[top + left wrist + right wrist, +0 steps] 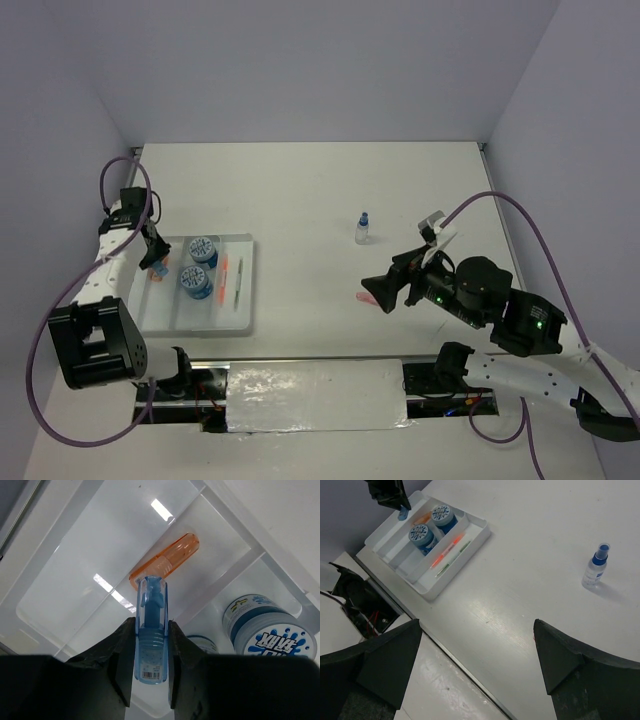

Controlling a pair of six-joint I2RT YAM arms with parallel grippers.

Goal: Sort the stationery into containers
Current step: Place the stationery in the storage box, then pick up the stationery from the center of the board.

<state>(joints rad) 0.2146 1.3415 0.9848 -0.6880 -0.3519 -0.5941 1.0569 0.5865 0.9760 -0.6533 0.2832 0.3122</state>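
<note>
- While the blue marker [151, 630] is clamped between the closed fingers of the left gripper [151, 647], it hangs over the outermost compartment of the white tray [75, 545], not yet set down.
- Its long axis runs in line with the fingers, and the clear capped end points out past the fingertips toward the tray floor (the barcode end sits back between the pads).
- Just beyond that end lies the orange marker [167, 560], slanted across the blue one's line.
- Off to the gripper's right, the two patterned pots [272, 630] sit in the tray, with the orange pen [447, 550] and green pen [454, 555] farther over.
- Most of the sorting looks done. Left over are the small bottle [596, 570], upright on the table, and the pink marker [368, 297], just beside the right gripper [476, 625], whose fingers are spread wide and hold nothing.
</note>
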